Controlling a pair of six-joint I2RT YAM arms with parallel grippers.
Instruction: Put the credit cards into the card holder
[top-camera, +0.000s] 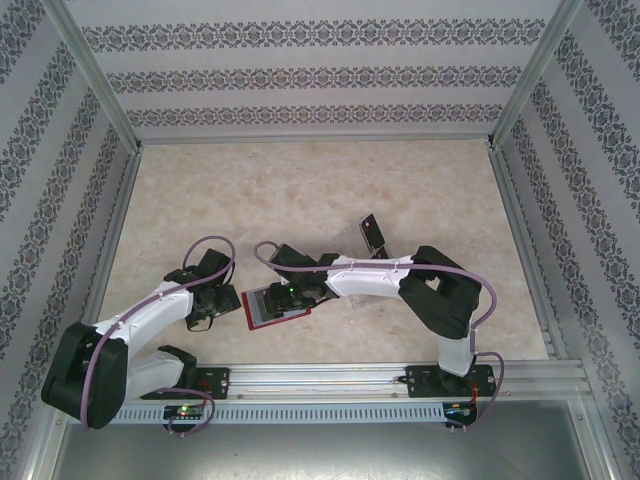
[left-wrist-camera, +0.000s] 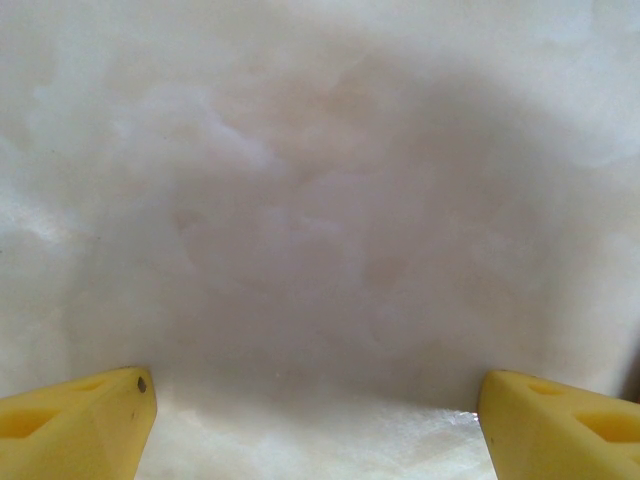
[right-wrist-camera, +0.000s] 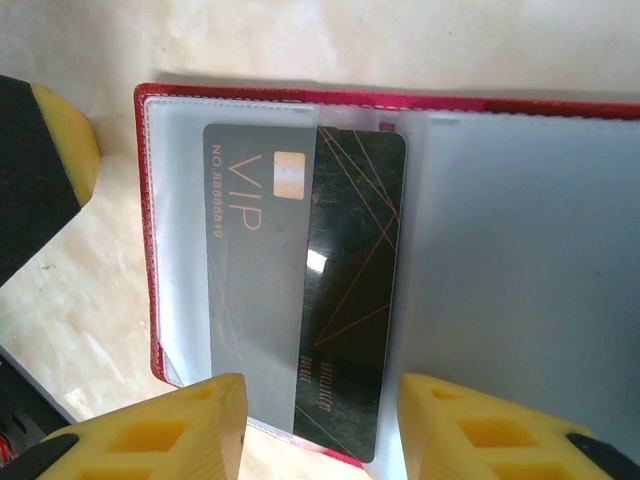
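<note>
One card is being seated in the wallet (right-wrist-camera: 520, 280), and that step looks about half done. The wallet lies open and flat on the table (top-camera: 300, 190). A dark card (right-wrist-camera: 355, 260) with gold lines and "VIP" lettering sits in it. One half of the card is tucked under the cloudy sleeve of the wallet's outer pocket. The other half lies bare, toward the wallet's middle fold.

The right gripper (right-wrist-camera: 322, 420) hangs directly over the wallet with its yellow fingers spread. The near end of the card lies in the gap below them. The card runs on under one finger, so the fingers seem to straddle it rather than pinch it. I cannot tell whether a fingertip touches its edge.

The left gripper (left-wrist-camera: 315, 420) sits just to the left of the wallet, low over bare table. Its fingers are spread wide and hold nothing.

The next move probably calls for a sideways nudge on the card's bare long edge, away from the wallet's fold. That should slide the rest of the card under the sleeve. The wallet has to stay put while this happens, and the left arm is close enough to pin its outer edge.

The count is one wallet and two cards. One card is in the wallet. The second card (top-camera: 373, 233) stands tilted, well beyond the wallet on its right side, past the right arm, and has yet to be fetched. What props it up I cannot make out.
</note>
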